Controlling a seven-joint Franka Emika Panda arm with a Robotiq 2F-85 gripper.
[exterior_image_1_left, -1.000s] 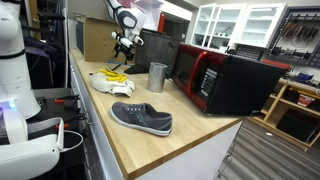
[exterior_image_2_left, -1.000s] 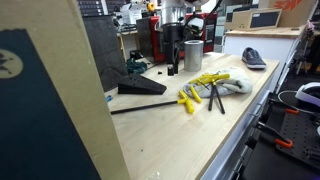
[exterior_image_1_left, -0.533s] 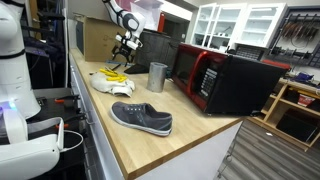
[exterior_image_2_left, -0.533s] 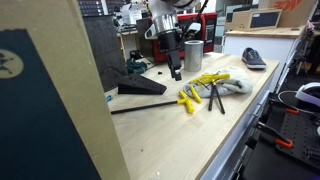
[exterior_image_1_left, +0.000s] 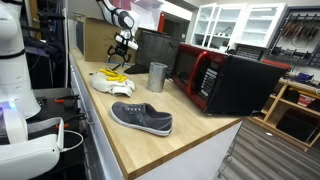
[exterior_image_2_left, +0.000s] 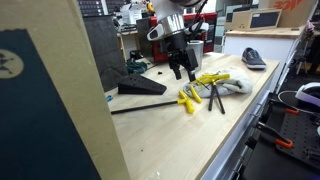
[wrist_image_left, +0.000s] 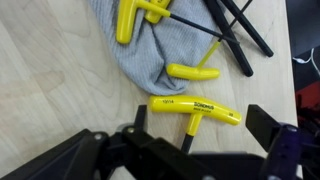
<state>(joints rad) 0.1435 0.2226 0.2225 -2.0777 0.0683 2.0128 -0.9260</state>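
1. Pincer (wrist_image_left: 190, 135) hangs just above the wooden surface (wrist_image_left: 60, 90), jaws spread apart and holding nothing; in an exterior view it (exterior_image_2_left: 184, 70) sits low over the tool pile.
2. Directly between the jaws lies a yellow T-handle hex key (wrist_image_left: 195, 106), flat on the surface, shaft running back under the wrist.
3. Judgement: to grip it well, centre the handle between the jaws, descend straight, close across the narrow width.
4. Just beyond: grey cloth (wrist_image_left: 150, 50) with more yellow-handled keys (wrist_image_left: 192, 72) and black shafts (wrist_image_left: 235, 35) on it.
5. Well apart: metal cup (exterior_image_1_left: 157, 77), shoe (exterior_image_1_left: 141, 118), red microwave (exterior_image_1_left: 225, 80).
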